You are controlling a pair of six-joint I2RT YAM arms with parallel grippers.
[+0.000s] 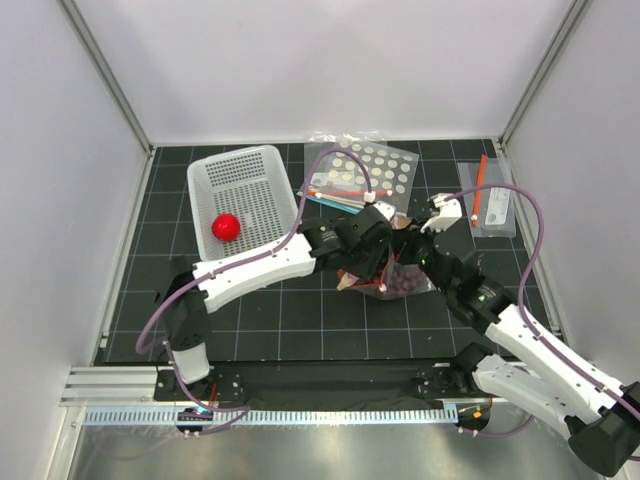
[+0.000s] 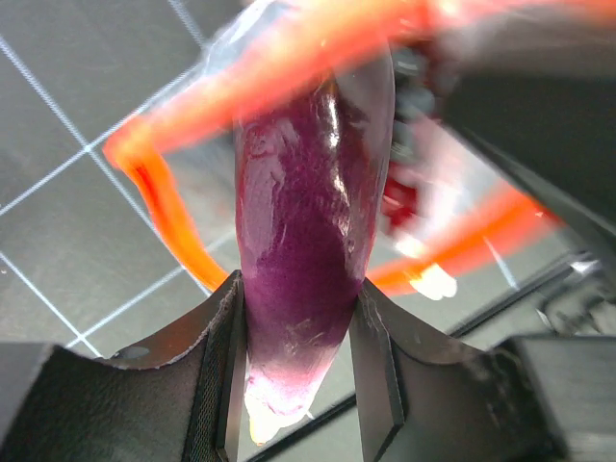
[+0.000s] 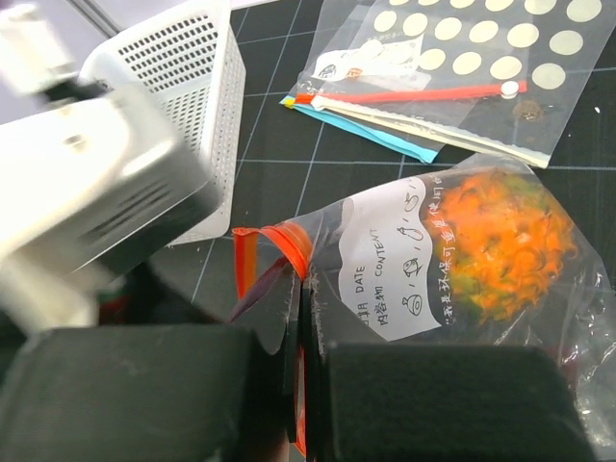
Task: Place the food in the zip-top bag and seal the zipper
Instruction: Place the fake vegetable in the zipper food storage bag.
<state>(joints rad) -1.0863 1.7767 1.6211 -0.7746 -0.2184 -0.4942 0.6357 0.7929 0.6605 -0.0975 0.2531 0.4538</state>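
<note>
Waiting in the white basket (image 1: pixel 283 185) at ten o'clock of the zip-top bag (image 1: pixel 405 285), the apple (image 1: pixel 226 227) is not yet packed. At the centre of the table (image 1: pixel 320 320) your left fingers (image 2: pixel 192 375) clench the eggplant (image 2: pixel 308 221) inside the loop of the zipper (image 2: pixel 289 58), apparently to feed it in. Your right fingers (image 3: pixel 452 404) pinch the bag's mouth edge, steadying it; the pineapple (image 3: pixel 505 245) already sits inside, at two o'clock from them in the wrist view.

Left arm (image 1: pixel 250 272) and right arm (image 1: pixel 545 350): white moulded link shells, black joint housings, black bases. Lilac sheathed cable (image 1: pixel 338 152) loops along each. Left-wrist fingers (image 2: pixel 192 385) are matte black, chamfered and lightly scuffed.
</note>
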